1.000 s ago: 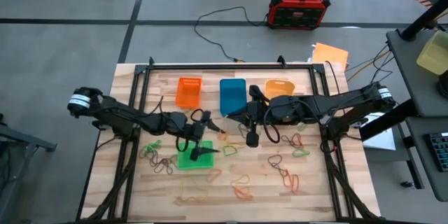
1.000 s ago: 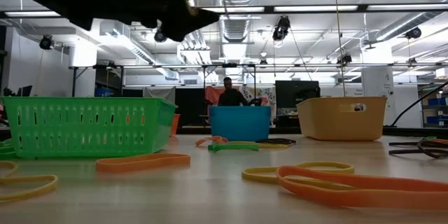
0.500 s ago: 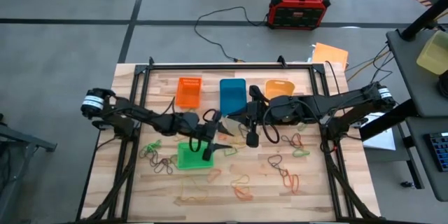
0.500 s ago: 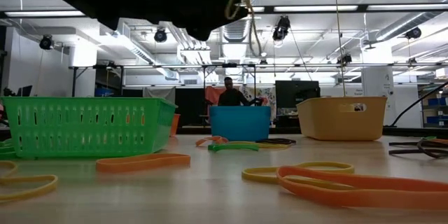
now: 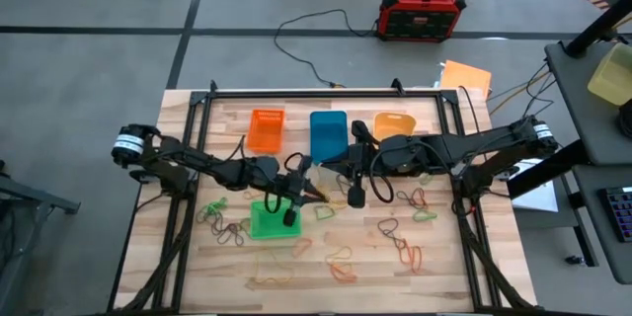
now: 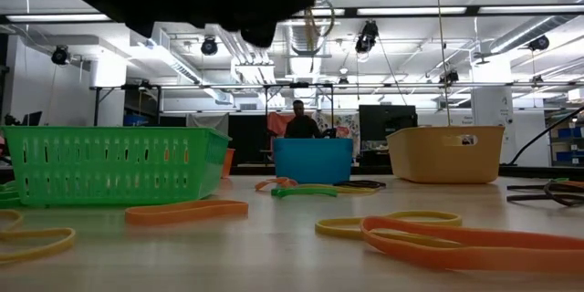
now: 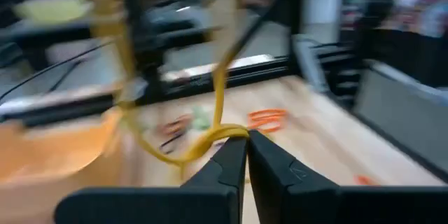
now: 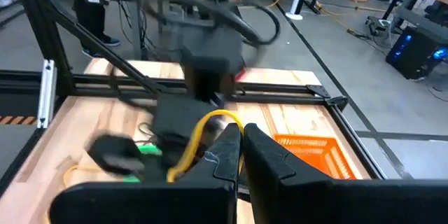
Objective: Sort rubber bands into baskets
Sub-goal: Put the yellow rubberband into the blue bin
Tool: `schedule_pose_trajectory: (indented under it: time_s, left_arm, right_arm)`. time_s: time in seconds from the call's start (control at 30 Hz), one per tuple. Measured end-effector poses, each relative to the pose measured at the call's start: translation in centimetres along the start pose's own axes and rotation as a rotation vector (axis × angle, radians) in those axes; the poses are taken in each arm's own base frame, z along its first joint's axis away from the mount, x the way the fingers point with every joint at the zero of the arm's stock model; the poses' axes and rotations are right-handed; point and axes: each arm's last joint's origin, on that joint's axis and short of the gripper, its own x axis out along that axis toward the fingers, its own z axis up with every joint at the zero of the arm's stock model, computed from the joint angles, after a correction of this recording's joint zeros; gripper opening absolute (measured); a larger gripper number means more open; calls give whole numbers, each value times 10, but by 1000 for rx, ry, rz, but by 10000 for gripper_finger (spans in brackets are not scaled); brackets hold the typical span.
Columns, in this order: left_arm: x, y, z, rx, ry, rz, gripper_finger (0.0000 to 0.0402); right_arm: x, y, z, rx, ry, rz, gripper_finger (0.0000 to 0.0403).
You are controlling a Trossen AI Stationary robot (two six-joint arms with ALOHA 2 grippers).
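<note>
**Both grippers pinching yellow bands**

Snapped shut since a second ago: left gripper (image 5: pixel 314 194) now pinches a yellow rubber band (image 7: pixel 210 136), lifted at 2 o'clock off the green basket (image 5: pixel 269 221). Right gripper (image 5: pixel 348 166) hovers mid-table, clamping another yellow band (image 8: pixel 199 129), probably bound for the yellow-orange basket (image 5: pixel 395 124).

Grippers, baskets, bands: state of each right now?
left gripper: shut on yellow rubber band, raised above the table.
right gripper: shut on a second yellow band.
green basket: upright.
blue basket: upright.
yellow-orange basket: upright.
orange basket: upright.
loose rubber bands: flat on the table.
</note>
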Motion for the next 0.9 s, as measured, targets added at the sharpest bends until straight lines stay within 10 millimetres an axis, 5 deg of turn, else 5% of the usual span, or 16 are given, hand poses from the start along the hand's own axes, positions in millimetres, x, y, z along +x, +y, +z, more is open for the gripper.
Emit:
schedule_pose_trajectory:
  time_s: [0.2, 0.47, 0.9]
  left_arm:
    - [-18, -31, 15, 146, 11, -209, 0]
    - [-49, -48, 16, 10, 272, -283, 0]
    - [-52, -49, 20, -21, 300, -71, 0]
  right_arm:
    - [0, -4, -5, -14, 56, -144, 9]
    - [-8, -15, -4, -97, 84, -462, 9]
    - [-19, -19, 2, -89, 64, -472, 9]
